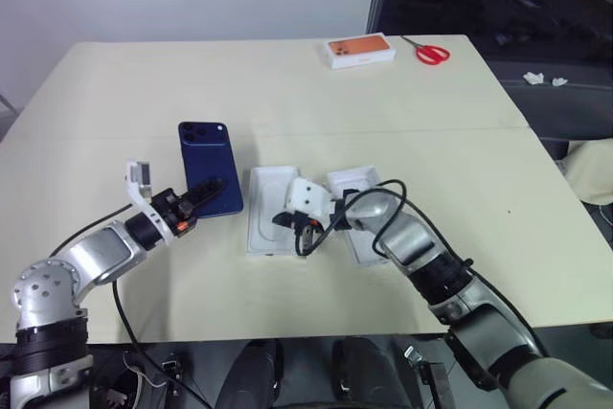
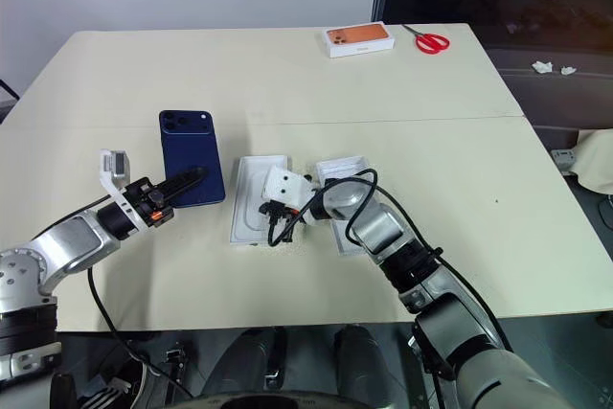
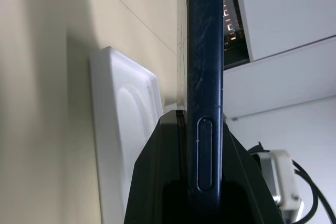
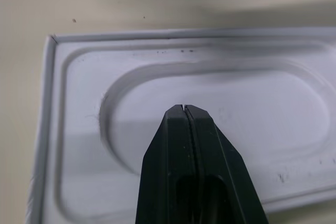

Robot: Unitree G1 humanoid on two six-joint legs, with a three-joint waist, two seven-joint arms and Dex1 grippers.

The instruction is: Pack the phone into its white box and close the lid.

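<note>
One phone (image 1: 207, 165), two white trays, two grippers.
Left gripper (image 1: 203, 193) clamps the phone's 9 o'clock edge; right gripper (image 4: 185, 109), pressed shut and empty, hovers above the left tray.

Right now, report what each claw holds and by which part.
Left claw grips the phone by its left long side, pinching its flat faces. Right claw is shut with nothing between its fingers, poised over the left white tray.

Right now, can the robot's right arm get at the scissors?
Probably not without stepping closer. The scissors lie near the table's far edge, while the right gripper hovers, jaws shut, over the left white tray near the robot. Nothing blocks the way.
</note>
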